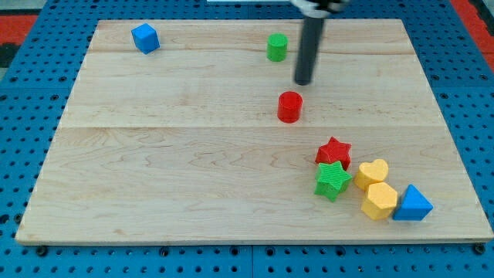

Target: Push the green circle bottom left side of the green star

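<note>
**Camera view: our tip stands close to the green circle**

Camera view shows a pale wood board (193, 170) lying on a blue table (23, 154) full of little holes. A bit of red shows in the view's top corners.

We have no hand to open or close. We have just a dark rod, and our tip (303, 83) is down near the board. It sits just to the view's right of the green circle (277, 47) and a bit lower, and it does not touch it. The red circle (289, 106) is just below our tip, with a small gap between them.

The green circle stands near the board's top edge, in the middle. The green star (332, 180) is far from it, low on the view's right. The red star (333, 152) touches the green star from above. A yellow heart (373, 173) and a yellow block (379, 201) sit just right of the green star, and a blue triangle (412, 205) leans on the yellow block, close to the board's right edge. A blue cube (144, 38) is alone by the top left corner.

The left half of the board is wide and bare. The wood to the bottom left of the green star is bare too, down to the bottom edge.
</note>
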Controlling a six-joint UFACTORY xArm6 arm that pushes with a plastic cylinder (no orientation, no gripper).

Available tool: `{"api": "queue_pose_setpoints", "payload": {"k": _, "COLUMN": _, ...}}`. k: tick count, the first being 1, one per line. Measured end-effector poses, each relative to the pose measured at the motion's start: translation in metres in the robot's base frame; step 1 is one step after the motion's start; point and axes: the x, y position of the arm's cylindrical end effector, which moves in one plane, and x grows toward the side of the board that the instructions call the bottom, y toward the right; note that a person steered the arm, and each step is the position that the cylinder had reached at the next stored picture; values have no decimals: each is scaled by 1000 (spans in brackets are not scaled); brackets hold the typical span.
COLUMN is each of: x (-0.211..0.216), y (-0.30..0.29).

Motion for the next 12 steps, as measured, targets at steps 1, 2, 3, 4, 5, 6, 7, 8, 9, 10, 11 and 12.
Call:
{"api": "queue_pose_setpoints", "payload": {"k": 1, "x": 35, "y": 0}}
{"api": "queue_pose_setpoints", "payload": {"k": 2, "x": 86, "y": 34}}
{"api": "queue_pose_setpoints", "payload": {"k": 3, "x": 78, "y": 46}}
{"api": "queue_pose_setpoints", "payload": {"k": 4, "x": 37, "y": 72}}
{"api": "queue_pose_setpoints", "payload": {"k": 5, "x": -57, "y": 116}}
{"api": "queue_pose_setpoints", "payload": {"k": 6, "x": -91, "y": 32}}
{"api": "queue_pose_setpoints", "payload": {"k": 7, "x": -64, "y": -50}}
{"api": "queue_pose_setpoints", "payload": {"k": 8, "x": -51, "y": -107}}
{"api": "queue_pose_setpoints", "payload": {"k": 9, "x": -84, "y": -109}}
{"api": "queue_pose_setpoints", "payload": {"k": 10, "x": -24, "y": -149}}
{"api": "queue_pose_setpoints", "payload": {"k": 11, "x": 28, "y": -141}}
{"api": "queue_pose_setpoints", "payload": {"k": 12, "x": -20, "y": -165}}
